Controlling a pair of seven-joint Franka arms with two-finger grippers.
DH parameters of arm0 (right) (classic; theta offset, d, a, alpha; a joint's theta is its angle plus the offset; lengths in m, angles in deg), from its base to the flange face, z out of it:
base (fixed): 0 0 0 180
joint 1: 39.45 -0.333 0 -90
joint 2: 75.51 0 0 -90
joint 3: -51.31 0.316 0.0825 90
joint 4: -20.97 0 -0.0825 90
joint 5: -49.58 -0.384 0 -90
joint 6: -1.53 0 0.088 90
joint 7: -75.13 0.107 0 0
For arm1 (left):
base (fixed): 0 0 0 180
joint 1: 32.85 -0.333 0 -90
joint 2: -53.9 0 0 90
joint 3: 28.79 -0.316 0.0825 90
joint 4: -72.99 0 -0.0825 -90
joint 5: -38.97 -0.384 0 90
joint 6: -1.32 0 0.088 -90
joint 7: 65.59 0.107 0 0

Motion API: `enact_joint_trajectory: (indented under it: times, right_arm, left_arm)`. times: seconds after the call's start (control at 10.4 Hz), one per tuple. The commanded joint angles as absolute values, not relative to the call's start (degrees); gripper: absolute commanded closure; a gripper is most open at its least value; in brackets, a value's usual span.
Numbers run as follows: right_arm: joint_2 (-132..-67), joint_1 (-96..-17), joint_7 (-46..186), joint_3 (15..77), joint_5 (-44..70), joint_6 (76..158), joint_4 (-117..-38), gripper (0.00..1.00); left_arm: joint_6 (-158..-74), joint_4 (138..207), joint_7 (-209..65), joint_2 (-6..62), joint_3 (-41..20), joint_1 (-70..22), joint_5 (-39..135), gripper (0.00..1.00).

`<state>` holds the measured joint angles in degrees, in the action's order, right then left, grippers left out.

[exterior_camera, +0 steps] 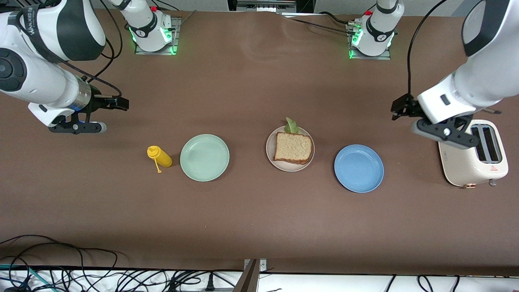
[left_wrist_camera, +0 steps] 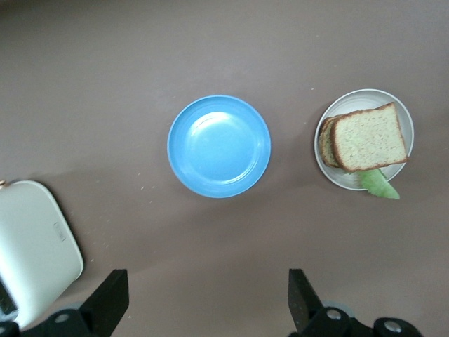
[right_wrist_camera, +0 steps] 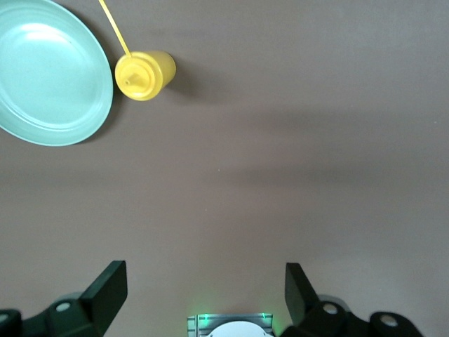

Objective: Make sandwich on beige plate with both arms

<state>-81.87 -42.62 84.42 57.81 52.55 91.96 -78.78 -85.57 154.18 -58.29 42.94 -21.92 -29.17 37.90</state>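
Matte brown table (exterior_camera: pixel 251 219), cables along its edge, round beige plate (exterior_camera: pixel 271 156) w/ square-sliced sandwich (exterior_camera: pixel 294 147), glossy blue plate (exterior_camera: pixel 359 168), left gripper (left_wrist_camera: pixel 207 295) & right gripper (right_wrist_camera: pixel 205 291) both wide open, empty, over bare tabletop

The brown table (exterior_camera: pixel 259 227) bears three plates, bottle (exterior_camera: pixel 160 157), toaster (exterior_camera: pixel 472 162).

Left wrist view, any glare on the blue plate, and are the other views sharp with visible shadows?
Left wrist view: a soft bright sheen on the blue plate, the sandwich sharp. Right wrist view: broad soft shadows on the table, a sheen on the mint-green plate. Front view: even light, sharp.
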Motion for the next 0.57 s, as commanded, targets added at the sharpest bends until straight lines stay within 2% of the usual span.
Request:
enact_joint_trajectory:
  times: [0.0, 0.1, 0.19, 0.29, 0.48]
  right_arm:
    - [-78.4, -42.7, 85.3, 57.6, 53.3, 92.3, -81.1, 0.00]
    - [-78.7, -42.7, 85.3, 57.6, 53.4, 92.6, -80.9, 0.00]
    - [-78.9, -42.7, 85.2, 57.6, 53.7, 92.8, -80.9, 0.00]
    - [-78.9, -42.6, 85.1, 57.6, 53.7, 92.2, -79.9, 0.00]
    - [-79.7, -41.8, 81.7, 55.8, 53.0, 92.1, -76.2, 0.00]
  left_arm:
    - [-87.1, 158.2, -58.8, 46.2, -28.2, -24.1, 37.6, 0.00]
    - [-88.1, 160.1, -58.9, 48.3, -28.2, -24.6, 37.7, 0.00]
    - [-93.6, 165.0, -58.9, 52.7, -28.2, -25.7, 37.7, 0.00]
    - [-94.5, 170.6, -58.9, 57.6, -27.9, -27.7, 39.1, 0.00]
    - [-93.9, 171.3, -60.3, 58.1, -25.0, -32.6, 42.4, 0.00]
